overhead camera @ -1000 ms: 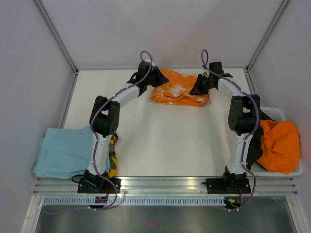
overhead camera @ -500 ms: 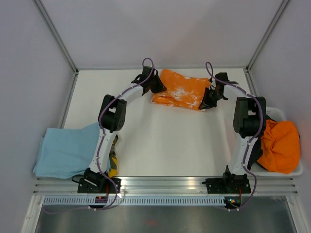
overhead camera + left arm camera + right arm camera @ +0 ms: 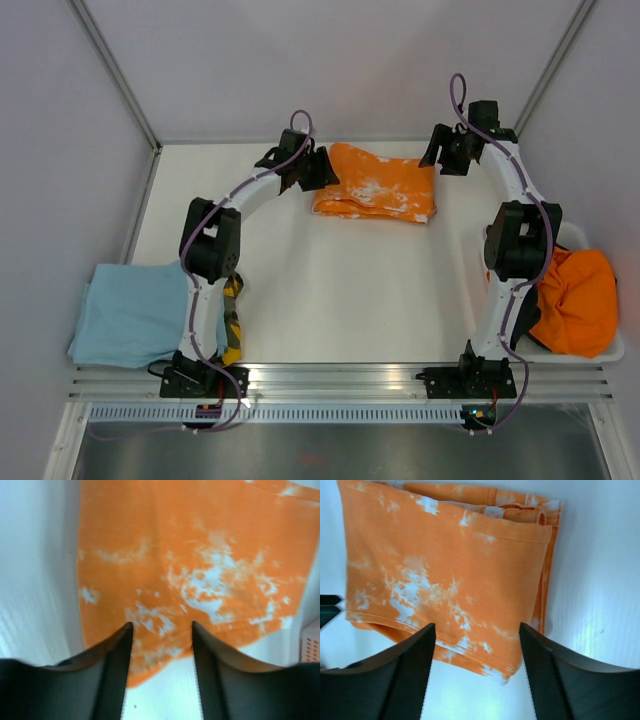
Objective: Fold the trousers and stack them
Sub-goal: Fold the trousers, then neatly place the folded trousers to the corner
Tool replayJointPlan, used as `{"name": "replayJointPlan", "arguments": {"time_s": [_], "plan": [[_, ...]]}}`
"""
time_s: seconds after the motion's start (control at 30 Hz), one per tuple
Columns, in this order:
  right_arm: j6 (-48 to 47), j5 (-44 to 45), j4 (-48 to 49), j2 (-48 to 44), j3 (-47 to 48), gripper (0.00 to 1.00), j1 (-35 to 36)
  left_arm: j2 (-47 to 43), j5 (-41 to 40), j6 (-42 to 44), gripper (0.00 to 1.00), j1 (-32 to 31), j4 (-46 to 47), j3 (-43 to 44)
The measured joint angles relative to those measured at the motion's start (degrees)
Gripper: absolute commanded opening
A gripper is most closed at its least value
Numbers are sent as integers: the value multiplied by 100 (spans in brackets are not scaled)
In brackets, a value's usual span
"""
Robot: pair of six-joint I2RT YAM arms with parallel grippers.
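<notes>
We note a white surface. Folded orange trousers lie flat at its far middle. A light blue cloth lies near left, with a camouflage cloth just beside it.

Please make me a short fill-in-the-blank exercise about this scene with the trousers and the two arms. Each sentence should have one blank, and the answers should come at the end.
1. The folded trousers at the far side of the table are ___ with white blotches.
2. The left gripper and the right gripper are both ___ and hold nothing.
3. The light blue cloth lies beside the ___ arm.
4. The white bin with the crumpled garment stands beside the ___ arm.

Missing words: orange; open; left; right.
</notes>
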Motion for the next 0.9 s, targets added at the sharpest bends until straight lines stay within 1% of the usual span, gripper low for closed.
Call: {"name": "replayJointPlan", "arguments": {"time_s": [0.03,0.07,0.1,0.13,0.23,0.3,0.37,0.47,0.57,0.63,0.73,0.9], "plan": [[24,11,44,-7,24,84,2,-208,42,105,78,7,-17,-109],[13,46,57,-9,24,87,7,-415,63,234,83,11,-44,-166],[-9,79,52,-2,24,91,11,-577,70,278,86,26,-55,-190],[-26,105,42,9,22,92,13,-745,72,328,89,39,-70,-192],[-70,234,44,83,15,94,17,-1139,109,378,91,136,-31,-188],[-81,341,66,177,-11,94,17,-1204,166,367,91,273,48,-177],[-94,439,177,275,-133,94,17,-1143,249,332,91,433,61,-179],[-92,549,365,446,-424,93,13,-822,363,278,91,671,190,-195],[-76,586,444,684,-531,89,4,-409,476,168,91,767,367,-229],[-66,579,514,833,-560,88,-4,-125,586,63,91,754,520,-269],[-55,535,719,874,-682,84,-17,245,758,-144,90,695,758,-341],[46,317,994,938,-728,69,-37,549,1025,-444,87,619,1366,-356]]}}
